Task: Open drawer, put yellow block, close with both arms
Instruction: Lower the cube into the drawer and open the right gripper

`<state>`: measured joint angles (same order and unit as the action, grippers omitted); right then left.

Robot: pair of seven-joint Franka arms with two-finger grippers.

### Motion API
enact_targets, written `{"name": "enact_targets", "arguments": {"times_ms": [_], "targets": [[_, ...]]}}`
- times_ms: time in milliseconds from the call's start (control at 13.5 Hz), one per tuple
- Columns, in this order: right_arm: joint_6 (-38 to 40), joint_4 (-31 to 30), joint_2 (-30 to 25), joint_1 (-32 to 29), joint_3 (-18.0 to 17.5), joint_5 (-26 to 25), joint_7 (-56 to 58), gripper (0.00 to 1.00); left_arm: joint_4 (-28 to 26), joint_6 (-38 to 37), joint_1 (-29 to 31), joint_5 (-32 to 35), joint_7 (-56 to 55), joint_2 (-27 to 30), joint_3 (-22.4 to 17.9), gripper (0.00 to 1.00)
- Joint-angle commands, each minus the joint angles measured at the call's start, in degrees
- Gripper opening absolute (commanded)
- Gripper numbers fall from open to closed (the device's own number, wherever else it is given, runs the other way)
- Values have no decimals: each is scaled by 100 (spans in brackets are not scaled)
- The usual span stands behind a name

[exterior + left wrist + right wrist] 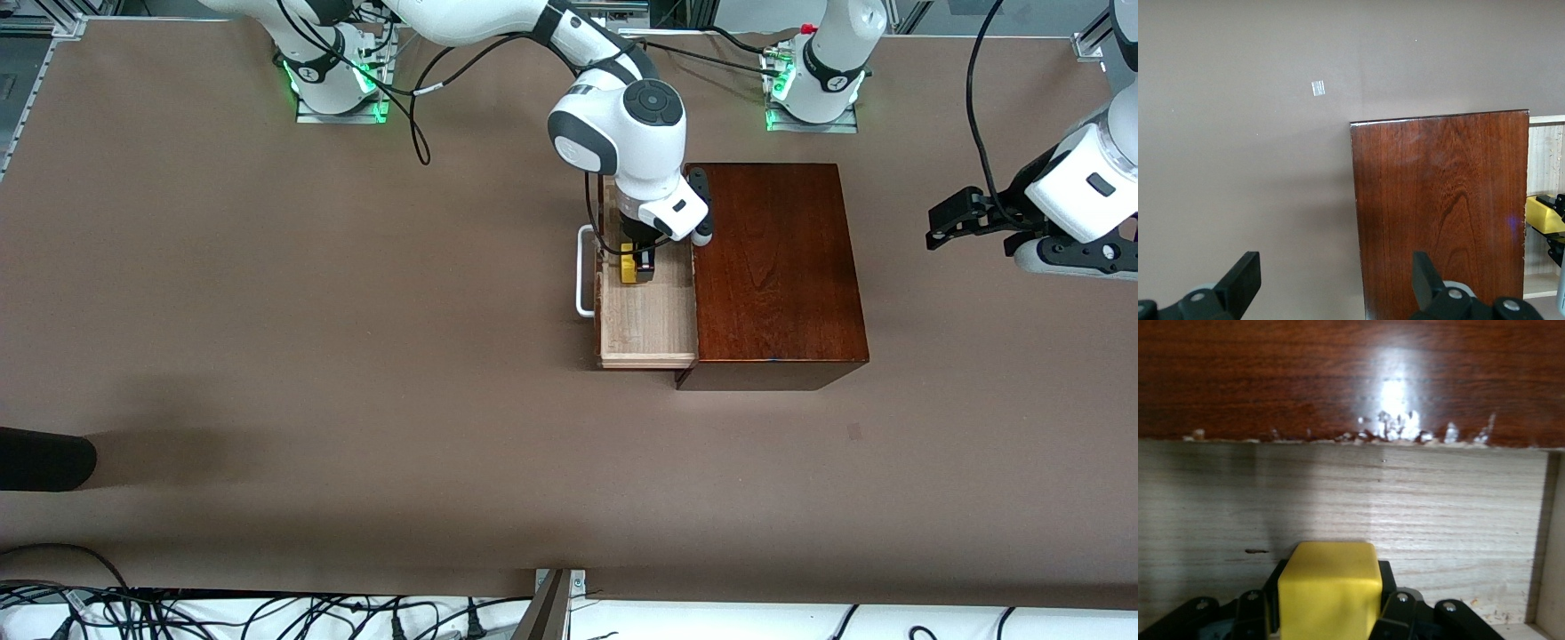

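A robotics lab is showing here: two white arms (622,124) are standing bolted on plates with glowing green lights (342,84) along a brown-covered table (267,311). Loose cables (267,613) are lying along the table's near edge, and aluminium framing (36,89) is running along the table's right arm's end.

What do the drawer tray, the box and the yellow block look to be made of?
Drawer: pale unfinished wood, visible grain. Box: dark wood, glossy varnish, judging by the glare. Yellow block: smooth and matte, plastic or painted wood; unclear which.
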<state>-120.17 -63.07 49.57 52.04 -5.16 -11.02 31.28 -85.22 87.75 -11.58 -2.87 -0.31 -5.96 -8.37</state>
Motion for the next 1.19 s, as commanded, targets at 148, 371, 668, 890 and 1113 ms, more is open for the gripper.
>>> {"name": "enact_targets", "arguments": {"times_ms": [148,371,668,890,1113], "targets": [[20,181,79,34,6,-102,18,30,181,-47,15,102,84,-89,20,100],[28,198,79,34,6,-102,18,100,199,-38,15,102,84,-98,20,100],[90,242,44,43,6,-94,-8,100,199,-30,15,102,84,-107,20,100],[431,269,1,61,-29,-85,-210,100,199,-30,15,93,84,-116,28,100],[1151,627,-157,43,-56,-15,-201,100,199,-30,-2,93,84,-124,28,100]]}}
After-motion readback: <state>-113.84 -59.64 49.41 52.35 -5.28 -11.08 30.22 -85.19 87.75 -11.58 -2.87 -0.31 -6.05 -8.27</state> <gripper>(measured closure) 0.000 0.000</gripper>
